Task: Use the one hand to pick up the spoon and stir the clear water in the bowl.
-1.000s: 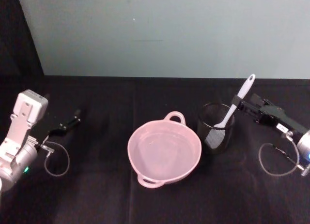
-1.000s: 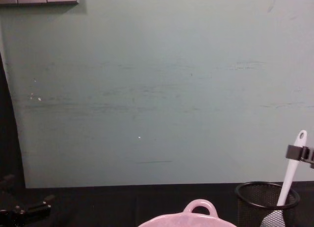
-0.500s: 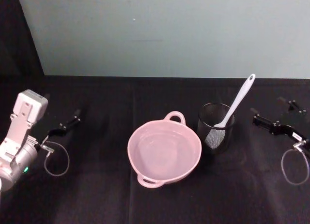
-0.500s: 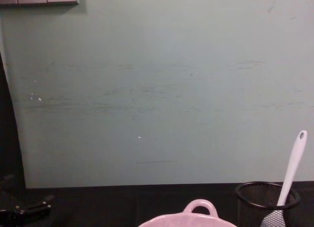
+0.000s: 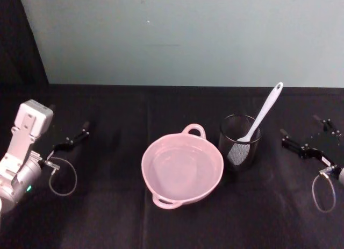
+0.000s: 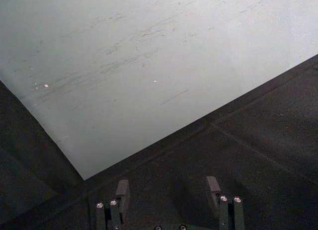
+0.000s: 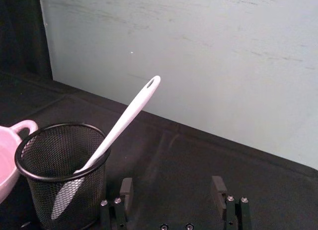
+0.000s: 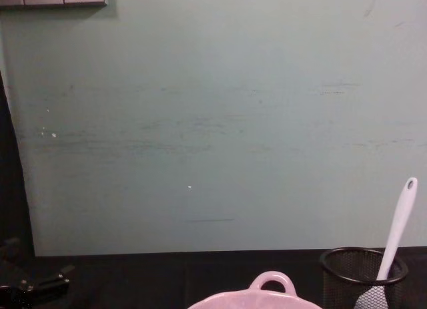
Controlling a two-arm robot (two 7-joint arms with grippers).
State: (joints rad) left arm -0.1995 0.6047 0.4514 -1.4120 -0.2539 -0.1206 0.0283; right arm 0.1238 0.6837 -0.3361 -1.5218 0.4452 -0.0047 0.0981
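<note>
A pink bowl (image 5: 182, 168) sits mid-counter (image 5: 107, 217) on the black cloth, one loop handle toward the wall, another at its near rim. Just to its right stands a black mesh cup (image 5: 239, 141), apart from the bowl. The white spoon (image 5: 260, 116) leans in the cup, scoop down inside, handle tip slanting up and to the right. The right gripper (image 5: 306, 135) lies well right of the cup, fingers spread, holding nothing, a cable loop beside it. The left gripper (image 5: 69, 142) rests far left, its white arm at the edge
</note>
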